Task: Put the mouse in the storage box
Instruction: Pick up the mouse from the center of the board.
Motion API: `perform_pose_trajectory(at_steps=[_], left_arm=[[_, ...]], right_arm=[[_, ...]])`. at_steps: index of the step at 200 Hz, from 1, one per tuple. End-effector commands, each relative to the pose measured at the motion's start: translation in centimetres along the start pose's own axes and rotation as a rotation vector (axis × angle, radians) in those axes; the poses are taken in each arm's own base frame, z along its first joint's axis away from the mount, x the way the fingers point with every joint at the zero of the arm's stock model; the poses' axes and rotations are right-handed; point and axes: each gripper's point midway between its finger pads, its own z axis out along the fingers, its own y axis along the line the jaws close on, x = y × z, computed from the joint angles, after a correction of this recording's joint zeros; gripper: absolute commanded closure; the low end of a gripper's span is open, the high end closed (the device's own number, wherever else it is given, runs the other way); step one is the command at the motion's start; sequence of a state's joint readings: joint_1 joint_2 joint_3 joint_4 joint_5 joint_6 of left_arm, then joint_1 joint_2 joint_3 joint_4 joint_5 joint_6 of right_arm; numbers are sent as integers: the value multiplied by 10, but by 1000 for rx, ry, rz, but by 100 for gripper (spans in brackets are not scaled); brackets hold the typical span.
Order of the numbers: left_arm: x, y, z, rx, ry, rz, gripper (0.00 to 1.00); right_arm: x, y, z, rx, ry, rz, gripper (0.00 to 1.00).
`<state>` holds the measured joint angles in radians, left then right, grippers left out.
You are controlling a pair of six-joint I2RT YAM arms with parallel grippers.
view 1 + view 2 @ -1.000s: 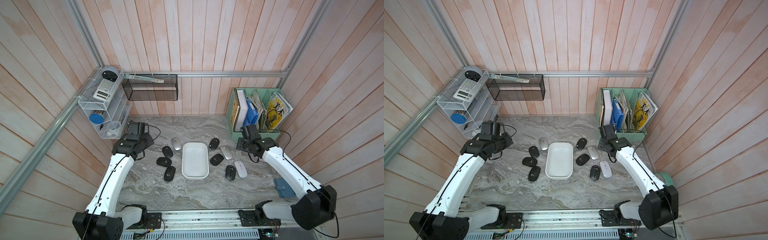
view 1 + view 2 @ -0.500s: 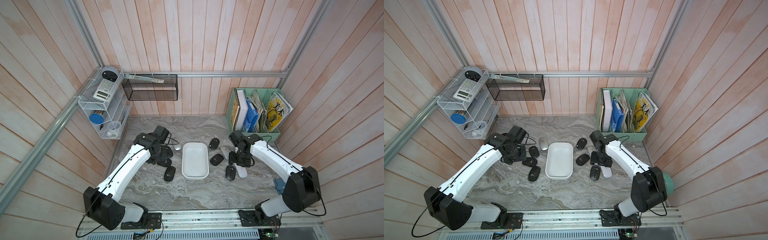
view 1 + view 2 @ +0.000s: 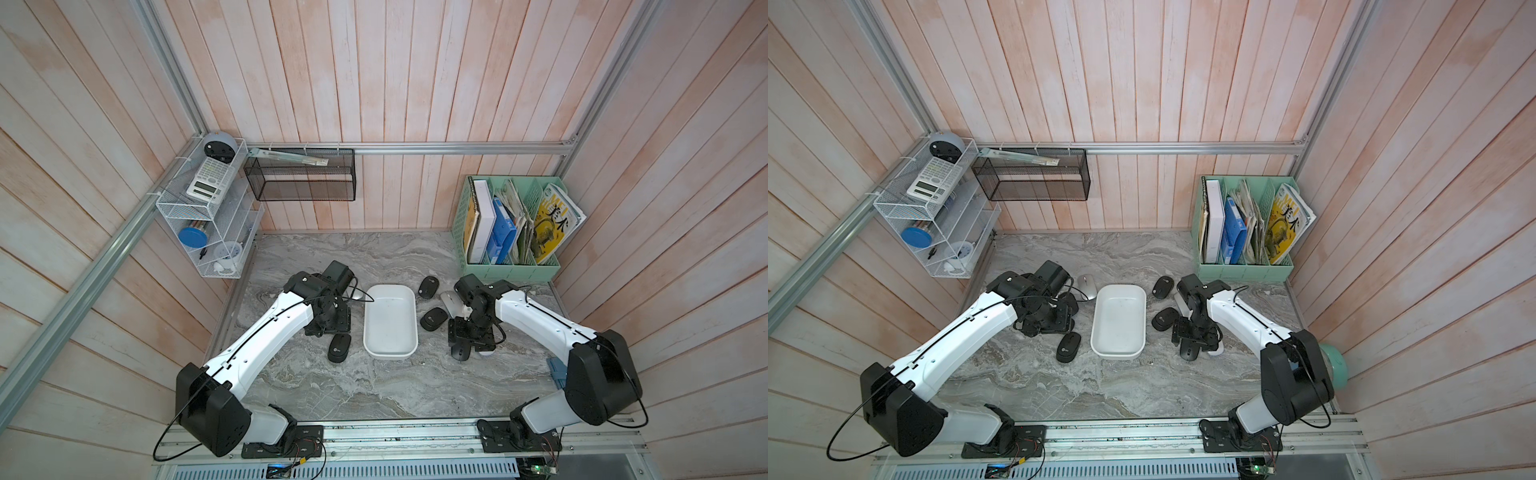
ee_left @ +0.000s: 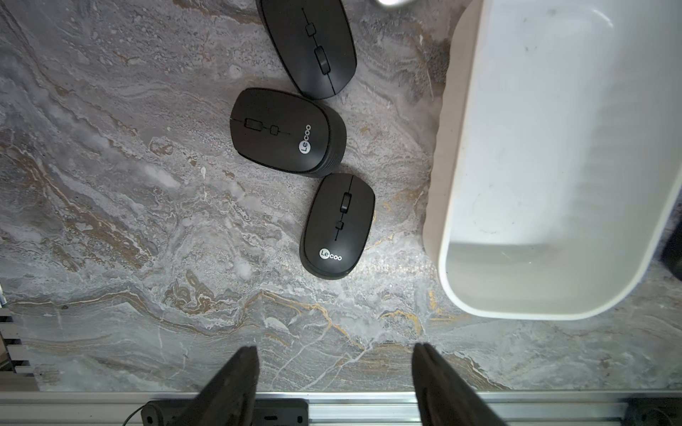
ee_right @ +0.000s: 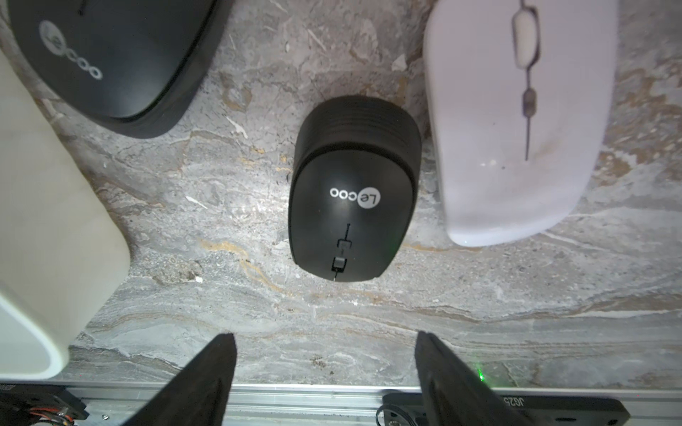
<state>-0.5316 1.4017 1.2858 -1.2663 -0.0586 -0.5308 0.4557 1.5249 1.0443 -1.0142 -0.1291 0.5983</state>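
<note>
The empty white storage box (image 3: 390, 320) (image 3: 1119, 320) lies mid-table in both top views. Several mice lie on either side of it. My left gripper (image 3: 328, 322) hovers left of the box, open and empty (image 4: 336, 350). Its wrist view shows three black mice (image 4: 337, 225) (image 4: 284, 131) (image 4: 310, 44) beside the box wall (image 4: 443, 184). My right gripper (image 3: 471, 336) hangs right of the box, open and empty (image 5: 326, 337). Ahead of it lies a black mouse (image 5: 354, 195), between a white mouse (image 5: 516, 121) and another black one (image 5: 110, 62).
A mint-green file holder (image 3: 511, 232) stands at the back right. A black mesh basket (image 3: 301, 178) and a white wire shelf (image 3: 208, 216) hang on the back left. Two more black mice (image 3: 433, 319) (image 3: 428, 286) lie right of the box, and one (image 3: 338, 348) at front left.
Both arms have swung in from the back and come down over the mice on their sides of the box. The left gripper has gone from shut to open, and the right one from half open to wider.
</note>
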Motion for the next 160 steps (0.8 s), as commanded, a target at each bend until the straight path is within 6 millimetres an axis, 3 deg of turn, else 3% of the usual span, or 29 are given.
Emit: perform_pose_trajectory(at_steps=[1, 47, 92, 128, 160], left_arm=[[-3, -11, 5, 50, -8, -2, 28], [0, -43, 8, 236, 5, -4, 26], [3, -94, -5, 477, 6, 27, 23], [6, -129, -10, 561, 25, 50, 21], [6, -138, -5, 584, 29, 40, 20]], right_arm=[[-6, -1, 11, 24, -5, 1, 16], [-9, -2, 21, 39, 1, 24, 13], [-10, -11, 23, 82, -14, 40, 12], [-10, -7, 31, 53, -15, 47, 9], [-14, -3, 34, 25, -32, 59, 8]])
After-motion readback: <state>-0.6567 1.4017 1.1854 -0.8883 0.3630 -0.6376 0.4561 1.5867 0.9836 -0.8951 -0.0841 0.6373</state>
